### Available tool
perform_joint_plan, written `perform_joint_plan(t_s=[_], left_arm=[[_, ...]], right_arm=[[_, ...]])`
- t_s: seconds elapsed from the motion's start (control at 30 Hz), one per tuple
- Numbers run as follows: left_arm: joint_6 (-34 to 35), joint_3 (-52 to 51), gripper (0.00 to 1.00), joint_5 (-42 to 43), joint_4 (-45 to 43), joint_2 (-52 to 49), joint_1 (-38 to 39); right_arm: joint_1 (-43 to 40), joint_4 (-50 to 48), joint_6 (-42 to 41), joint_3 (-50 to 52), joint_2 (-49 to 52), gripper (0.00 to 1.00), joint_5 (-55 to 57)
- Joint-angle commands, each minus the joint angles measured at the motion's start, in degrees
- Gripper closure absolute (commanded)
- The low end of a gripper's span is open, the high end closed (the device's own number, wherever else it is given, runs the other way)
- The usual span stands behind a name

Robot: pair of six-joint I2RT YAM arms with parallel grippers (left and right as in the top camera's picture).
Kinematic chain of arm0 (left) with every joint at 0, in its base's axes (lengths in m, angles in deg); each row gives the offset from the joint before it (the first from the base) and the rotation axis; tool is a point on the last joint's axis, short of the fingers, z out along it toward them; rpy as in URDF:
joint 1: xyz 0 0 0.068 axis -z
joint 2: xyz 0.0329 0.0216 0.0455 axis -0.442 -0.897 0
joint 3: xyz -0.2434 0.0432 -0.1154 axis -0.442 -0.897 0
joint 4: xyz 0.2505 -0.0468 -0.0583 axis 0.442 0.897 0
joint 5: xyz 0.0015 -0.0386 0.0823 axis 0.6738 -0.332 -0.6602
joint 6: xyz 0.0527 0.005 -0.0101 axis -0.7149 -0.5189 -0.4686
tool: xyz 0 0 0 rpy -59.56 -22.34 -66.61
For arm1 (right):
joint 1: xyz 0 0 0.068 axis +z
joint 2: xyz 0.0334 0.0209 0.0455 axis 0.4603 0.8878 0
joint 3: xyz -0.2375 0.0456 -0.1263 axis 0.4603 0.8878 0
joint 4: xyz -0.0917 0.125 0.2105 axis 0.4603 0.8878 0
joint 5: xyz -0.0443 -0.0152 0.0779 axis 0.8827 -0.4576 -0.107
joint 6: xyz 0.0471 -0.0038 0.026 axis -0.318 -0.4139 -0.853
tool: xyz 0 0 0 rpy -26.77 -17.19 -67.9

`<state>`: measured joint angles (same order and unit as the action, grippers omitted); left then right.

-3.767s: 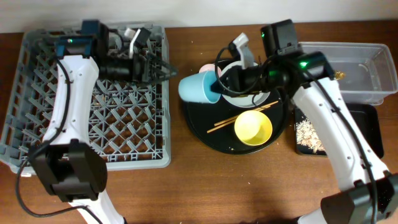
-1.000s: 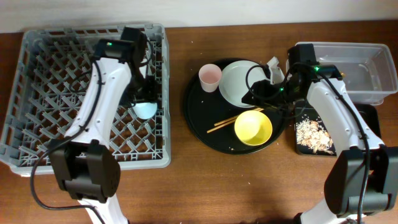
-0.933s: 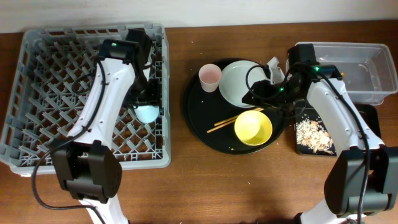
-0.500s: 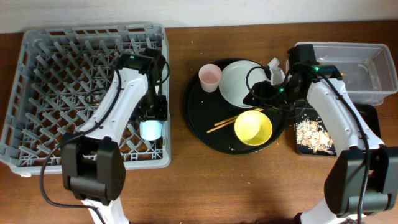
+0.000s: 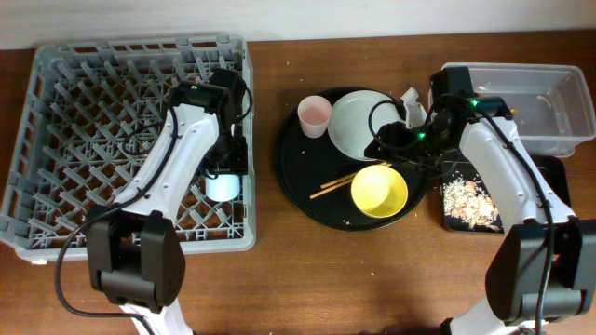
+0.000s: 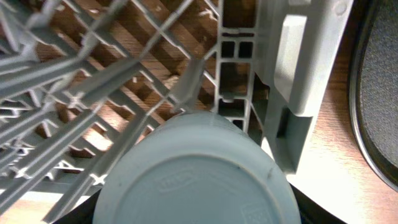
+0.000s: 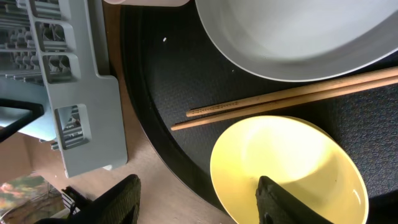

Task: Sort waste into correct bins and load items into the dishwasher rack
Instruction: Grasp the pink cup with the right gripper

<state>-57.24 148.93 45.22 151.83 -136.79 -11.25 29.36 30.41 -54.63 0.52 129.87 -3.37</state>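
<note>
Fingers on the left arm [image 5: 239,160] are grasping the light blue cup [image 5: 223,186], its base facing the wrist camera, inside the dishwasher rack [image 5: 93,121] by its right wall. Fingers on the right arm [image 7: 283,200] are hanging spread apart above the yellow bowl [image 7: 292,165] on the round black tray [image 7: 155,93].

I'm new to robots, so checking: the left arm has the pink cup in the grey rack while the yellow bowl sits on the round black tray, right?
No: it is the light blue cup in the grey rack, as the overhead view shows; the pink cup sits on the round black tray with the yellow bowl.
</note>
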Motion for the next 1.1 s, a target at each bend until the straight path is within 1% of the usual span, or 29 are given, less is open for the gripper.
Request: perform_joint_plan(t_s=[0.0, 0.03, 0.13, 0.17, 0.2, 0.23, 0.33, 0.43, 0.47, 0.5, 0.53, 0.63, 0.7, 0.8, 0.87, 0.97, 1.03, 1.07], left_arm=[[0.7, 1.4, 0.42, -2.9, -0.3, 1.7, -0.1], [0.7, 1.4, 0.38, -2.8, -0.1, 1.7, -0.1], [0.7, 1.5, 0.16, -2.6, 0.7, 1.7, -0.1], [0.7, 1.5, 0.08, -2.4, 0.7, 1.8, -0.1], [0.7, 1.7, 0.03, -1.7, 0.7, 2.0, -0.1], [0.7, 2.4, 0.01, -1.2, 0.7, 2.3, -0.1], [0.7, 7.1, 0.01, -0.5, 1.6, 3.4, -0.1], [0.7, 12.9, 0.01, 1.3, 2.3, 5.0, -0.1], [0.7, 14.7, 0.01, 2.6, 2.0, 5.6, -0.2], [0.7, 18.0, 0.01, 4.1, 2.0, 6.1, -0.1], [0.7, 19.2, 0.01, 4.0, 2.0, 6.3, -0.1], [0.7, 19.8, 0.01, 3.8, 1.2, 6.3, -0.1], [0.7, 19.6, 0.01, 3.9, 1.1, 6.2, -0.1], [0.7, 19.6, 0.01, 3.8, 1.0, 6.2, -0.2], [0.7, 19.6, 0.01, 3.8, 1.1, 6.2, -0.2], [0.7, 19.6, 0.01, 3.8, 1.2, 6.2, -0.2], [0.7, 19.6, 0.01, 3.8, 1.2, 6.2, -0.1], [0.7, 19.5, 0.01, 3.8, 1.2, 6.2, -0.1]], right_arm=[[0.0, 0.1, 0.9, 0.2, -0.4, 0.39, 0.5], [0.0, 0.1, 0.9, 0.2, -0.4, 0.39, 0.5], [0.0, -0.3, 0.9, 0.2, -0.4, 0.4, 0.4], [0.0, -0.5, 0.9, 0.0, -0.4, 0.43, 0.3], [0.0, -0.5, 0.9, -0.4, -0.4, 0.45, 0.3], [0.0, -0.5, 0.8, -1.6, -0.4, 0.46, 0.3], [0.7, -0.6, 0.5, -5.8, -0.4, 0.46, 1.0], [3.0, -2.0, -3.6, -9.6, -0.4, 0.44, 7.9], [4.7, -3.6, -5.6, -10.9, -0.4, 0.43, 11.4], [7.5, -7.6, -8.9, -11.5, -0.4, 0.42, 16.2], [9.5, -10.1, -11.0, -11.5, -0.4, 0.39, 19.7], [14.3, -15.9, -15.1, -11.5, 1.0, 0.37, 27.1], [16.6, -20.0, -16.5, -11.5, 3.0, 0.37, 29.9], [18.0, -24.3, -18.9, -11.5, 7.5, 0.37, 32.2], [17.9, -25.2, -19.7, -11.6, 10.8, 0.38, 32.2], [17.9, -26.4, -19.7, -11.6, 14.6, 0.42, 32.1], [17.9, -26.7, -20.5, -11.6, 16.9, 0.5, 31.9], [17.9, -26.7, -20.8, -11.6, 18.3, 0.55, 31.8]])
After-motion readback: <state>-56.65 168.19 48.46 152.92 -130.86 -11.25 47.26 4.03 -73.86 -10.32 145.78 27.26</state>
